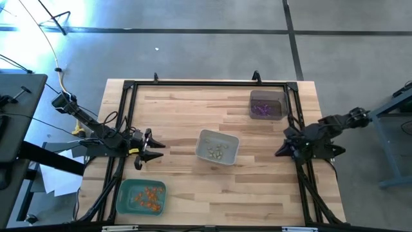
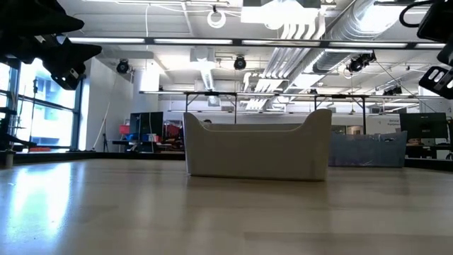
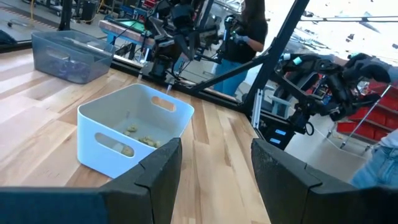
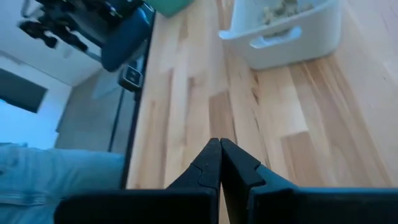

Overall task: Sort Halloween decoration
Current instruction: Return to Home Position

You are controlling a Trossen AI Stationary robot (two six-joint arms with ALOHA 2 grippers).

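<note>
Orange trinkets (image 1: 149, 196) lie in the green tray (image 1: 123, 198) at the table's near left. Pale beige trinkets (image 1: 217, 151) (image 3: 142, 139) sit in the white tray (image 1: 201, 145) at the middle. Purple trinkets (image 1: 262, 110) fill the dark tray (image 1: 278, 98) at the far right. My left gripper (image 1: 154, 149) (image 3: 214, 162) hangs open above the table, left of the white tray. My right gripper (image 1: 280, 152) (image 4: 220, 163) is shut and empty over the table's right side.
A black frame (image 1: 206, 83) runs round the table's edges. Bare wood lies between the trays. A person (image 3: 252, 28) stands beyond the table's right side in the left wrist view, by other equipment.
</note>
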